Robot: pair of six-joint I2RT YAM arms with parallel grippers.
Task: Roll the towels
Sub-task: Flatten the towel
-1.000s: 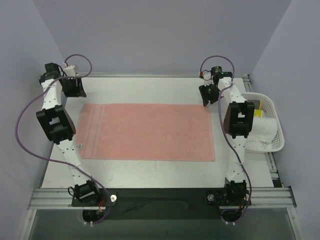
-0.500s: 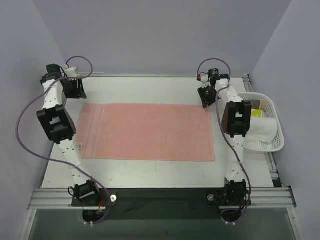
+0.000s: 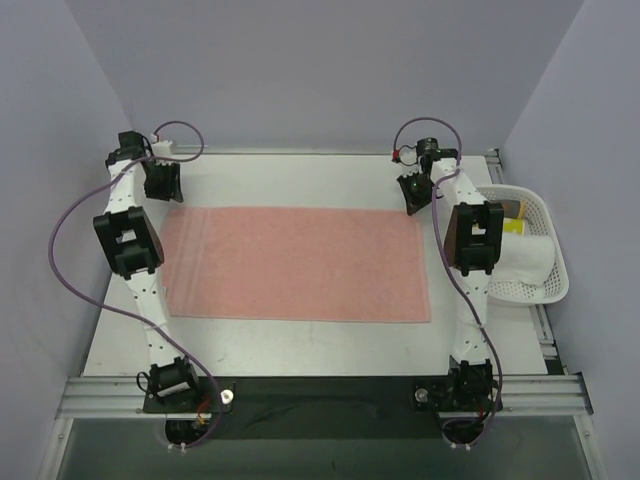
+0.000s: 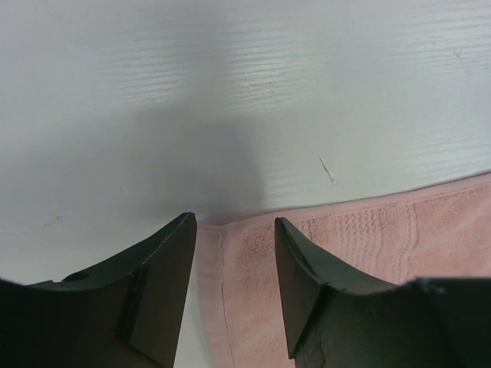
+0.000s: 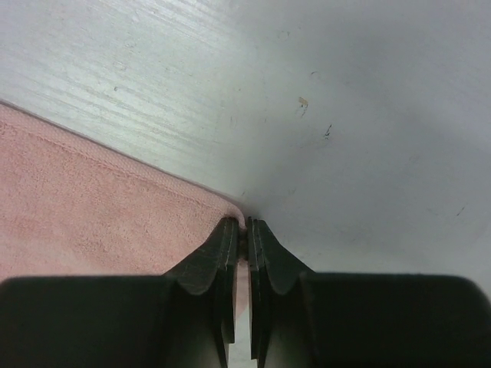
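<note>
The salmon-pink towel [image 3: 295, 262] lies flat and spread out in the middle of the table. My left gripper [image 3: 165, 190] hovers over its far left corner, open, and the towel's corner [image 4: 345, 253] shows between and past the fingers of that gripper [image 4: 234, 230]. My right gripper [image 3: 413, 200] is at the far right corner, and in the right wrist view its jaws [image 5: 245, 230] are shut with the pink towel's [image 5: 92, 199] corner pinched between the pads. The white towel [image 3: 530, 258] sits rolled inside the basket at the right.
A white mesh basket [image 3: 548, 212] stands at the table's right edge, beside the right arm, with a yellow item [image 3: 515, 226] in it too. Bare white table [image 3: 290, 180] runs along the far side of the pink towel.
The left arm has lowered its open gripper toward the towel's far left corner. The right gripper has closed on the far right corner.
</note>
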